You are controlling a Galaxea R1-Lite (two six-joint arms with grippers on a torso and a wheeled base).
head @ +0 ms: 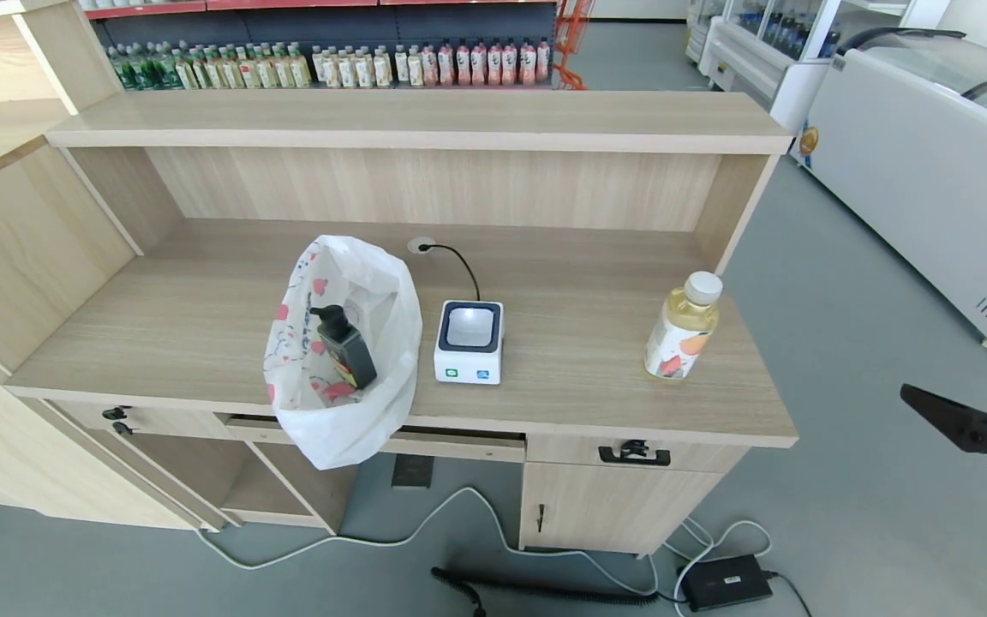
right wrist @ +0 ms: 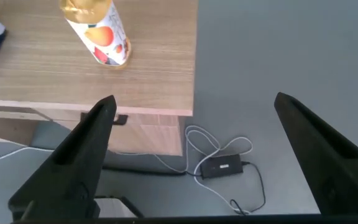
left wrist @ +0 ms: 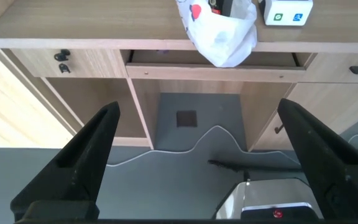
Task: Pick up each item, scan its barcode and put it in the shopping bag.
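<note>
A juice bottle [head: 684, 326] with a white cap and yellow drink stands upright near the counter's right front corner; it also appears as the bottle [right wrist: 98, 31] in the right wrist view. A white shopping bag [head: 339, 343] droops over the counter's front edge, with a black pump bottle [head: 345, 346] inside. The white barcode scanner [head: 469, 340] sits between bag and juice bottle. My right gripper [head: 969, 404] hangs open, off the counter to the right, above desk height, fingers [right wrist: 73, 155] wide apart. My left gripper [left wrist: 197, 168] is open, low before the desk, the bag [left wrist: 219, 28] above it.
The wooden counter [head: 545, 308] has a raised back shelf and side walls. A black cable runs from the scanner to a hole at the back. Cables and a power brick [head: 726, 581] lie on the floor. A chest freezer [head: 930, 163] stands to the right.
</note>
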